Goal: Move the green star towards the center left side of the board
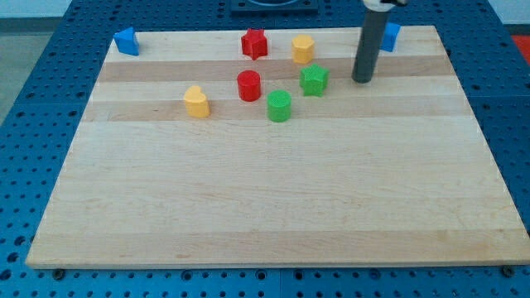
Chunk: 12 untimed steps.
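The green star (314,79) sits on the wooden board (273,207) in the upper middle, right of centre. My tip (362,80) rests on the board a short way to the star's right, apart from it. A green cylinder (279,106) lies just below and left of the star. A red cylinder (248,85) is to the star's left. A yellow hexagon-like block (302,49) lies just above the star.
A red star (254,43) is near the top edge. A yellow block (196,101) sits left of the red cylinder. A blue block (126,40) is at the top left corner. Another blue block (389,36) is behind the rod at the top right.
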Tool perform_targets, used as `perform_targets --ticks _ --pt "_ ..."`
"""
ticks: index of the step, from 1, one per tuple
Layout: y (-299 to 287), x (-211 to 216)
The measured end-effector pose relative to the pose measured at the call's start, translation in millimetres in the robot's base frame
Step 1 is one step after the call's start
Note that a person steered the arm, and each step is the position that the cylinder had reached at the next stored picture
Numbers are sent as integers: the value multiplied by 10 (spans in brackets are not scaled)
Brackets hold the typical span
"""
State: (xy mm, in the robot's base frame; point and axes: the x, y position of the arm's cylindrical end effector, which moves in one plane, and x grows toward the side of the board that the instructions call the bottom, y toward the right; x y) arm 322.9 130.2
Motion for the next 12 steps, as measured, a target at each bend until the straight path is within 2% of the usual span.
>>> perform_targets --ticks 1,3,4,5,6,7,8,9,10,11,12 --pt "-267 -6" --pt "-422 -322" --pt "-745 -109" --pt "-874 397" --pt "-874 658" --pt "-860 667" --pt "-545 671" --pt "-421 921" --pt "-1047 1471" --pt "-1756 1754" --pt "-1385 1784"
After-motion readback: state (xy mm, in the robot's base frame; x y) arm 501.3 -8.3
